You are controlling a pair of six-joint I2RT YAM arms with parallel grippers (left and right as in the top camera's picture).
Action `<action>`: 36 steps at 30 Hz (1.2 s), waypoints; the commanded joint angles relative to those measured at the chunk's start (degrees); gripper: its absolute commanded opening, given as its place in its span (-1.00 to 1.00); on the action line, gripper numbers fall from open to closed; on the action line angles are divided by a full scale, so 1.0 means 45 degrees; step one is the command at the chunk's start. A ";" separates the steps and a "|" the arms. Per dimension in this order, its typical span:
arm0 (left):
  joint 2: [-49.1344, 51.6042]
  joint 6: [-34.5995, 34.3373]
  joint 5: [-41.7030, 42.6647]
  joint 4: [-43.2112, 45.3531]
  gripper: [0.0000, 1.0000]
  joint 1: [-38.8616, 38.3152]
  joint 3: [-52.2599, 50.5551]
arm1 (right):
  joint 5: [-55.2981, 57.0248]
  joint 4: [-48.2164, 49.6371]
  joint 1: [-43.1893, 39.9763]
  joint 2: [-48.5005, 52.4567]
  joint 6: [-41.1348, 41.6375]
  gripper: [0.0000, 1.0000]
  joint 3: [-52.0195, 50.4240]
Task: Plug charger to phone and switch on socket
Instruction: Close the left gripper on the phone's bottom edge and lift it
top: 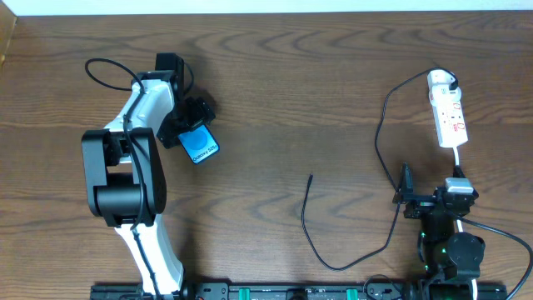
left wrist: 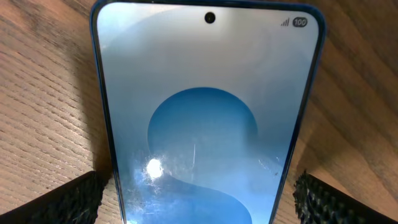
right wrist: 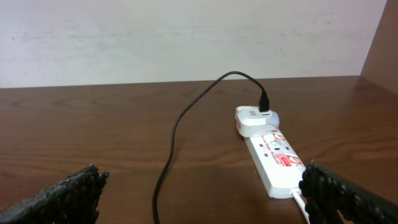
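Observation:
The phone (top: 200, 146), its screen bright blue, lies on the wooden table at the left. In the left wrist view the phone (left wrist: 205, 112) fills the frame. My left gripper (top: 188, 127) (left wrist: 196, 196) is open, with one finger on each side of the phone and a small gap at each edge. The charger's black cable (top: 379, 142) runs from its white plug (top: 442, 81) in the socket strip (top: 453, 123). It loops across the table to its free tip (top: 311, 177). My right gripper (top: 414, 198) (right wrist: 199, 199) is open and empty, facing the strip (right wrist: 277, 163) and the cable (right wrist: 177, 130).
The strip's white cord (top: 460, 162) runs toward the right arm's base. The table's back edge meets a pale wall (right wrist: 186, 37). The cable's loop (top: 333, 265) lies near the front edge, between the two arms.

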 commanded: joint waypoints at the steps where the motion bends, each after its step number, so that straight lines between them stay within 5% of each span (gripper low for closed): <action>1: 0.0175 -0.0107 -0.0253 -0.0010 0.96 0.0029 -0.0121 | 0.0097 -0.0039 -0.0034 -0.0039 0.0083 0.99 -0.0015; 36: 0.0175 -0.0112 -0.0257 0.0180 0.96 -0.0257 -0.0515 | 0.0097 -0.0039 -0.0034 -0.0039 0.0083 0.99 -0.0015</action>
